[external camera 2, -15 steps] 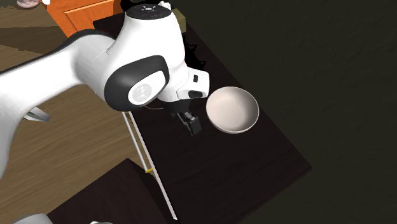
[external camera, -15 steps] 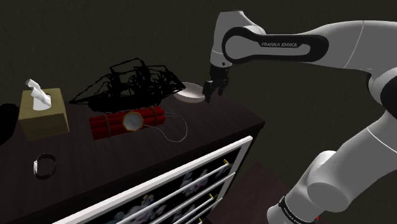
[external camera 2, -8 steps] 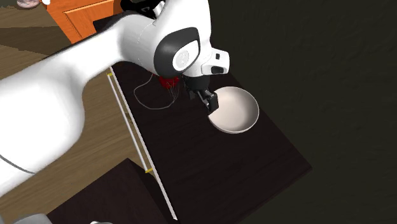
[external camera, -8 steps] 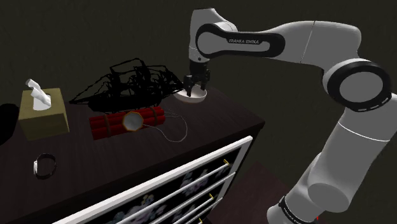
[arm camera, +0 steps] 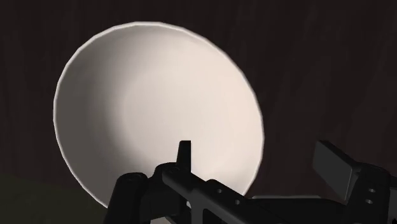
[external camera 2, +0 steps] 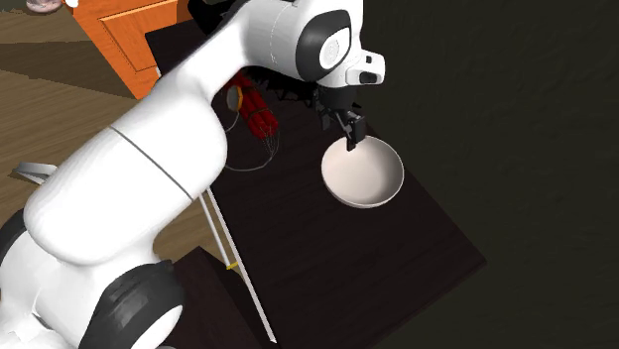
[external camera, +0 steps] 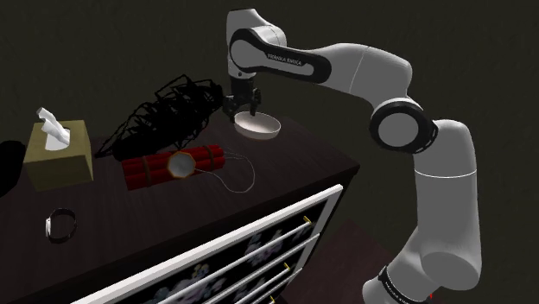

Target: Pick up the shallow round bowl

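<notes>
Bowl [external camera: 259, 127] is sitting upright, white and shallow, toward the far end of the dark dresser top [external camera: 298, 168], close to its back edge. In the second exterior view the bowl [external camera 2: 364, 176] is lying well in from the dresser's corner, with bare dark top [external camera 2: 327, 263] around it.

Gripper [external camera: 244, 110] is hanging just over the bowl's rim, on the side nearest the black wire ship model [external camera: 168, 108]. Fingers [arm camera: 340, 168] are standing wide apart: one is showing over the bowl's [arm camera: 153, 102] inside, the other over the dark top outside it, and the rim is running between them. They are clasping nothing. Whether either is touching the rim, I can't tell.

Elsewhere on the top:
- A red dynamite bundle [external camera: 173, 164] with a clock face is lying near the middle, a thin wire [external camera: 237, 177] looping from it.
- A tissue box [external camera: 59, 151] is standing at the far side.
- A small band [external camera: 60, 224] is lying near the front edge.

White-framed drawers [external camera: 276, 250] with brass handles are facing the stand. The wall [external camera: 104, 43] behind is looking dim and dark. A wood floor [external camera 2: 60, 119] and an orange cabinet [external camera 2: 129, 30] are showing past the white arm [external camera 2: 149, 169].
</notes>
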Tool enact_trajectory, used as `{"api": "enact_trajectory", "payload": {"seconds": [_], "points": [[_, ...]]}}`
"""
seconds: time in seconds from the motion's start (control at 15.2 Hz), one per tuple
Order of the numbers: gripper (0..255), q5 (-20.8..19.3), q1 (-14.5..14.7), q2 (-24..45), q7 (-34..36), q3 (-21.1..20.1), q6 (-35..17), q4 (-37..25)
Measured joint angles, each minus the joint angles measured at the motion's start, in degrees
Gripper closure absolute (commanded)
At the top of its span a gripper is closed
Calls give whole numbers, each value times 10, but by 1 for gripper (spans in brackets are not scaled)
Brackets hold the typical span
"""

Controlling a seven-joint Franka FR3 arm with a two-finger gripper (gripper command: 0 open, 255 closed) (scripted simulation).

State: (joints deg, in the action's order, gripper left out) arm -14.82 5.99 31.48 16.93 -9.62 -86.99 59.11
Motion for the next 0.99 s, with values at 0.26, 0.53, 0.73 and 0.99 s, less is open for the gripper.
{"api": "enact_trajectory", "payload": {"seconds": [0.26, 0.53, 0.73, 0.99], "points": [[0, -3, 3, 21, 6, 1, -12, -7], [0, -2, -2, 13, 11, 1, -45, 32], [255, -2, -2, 11, 13, 1, -51, 39], [255, -3, -2, 12, 13, 1, -50, 38]]}}
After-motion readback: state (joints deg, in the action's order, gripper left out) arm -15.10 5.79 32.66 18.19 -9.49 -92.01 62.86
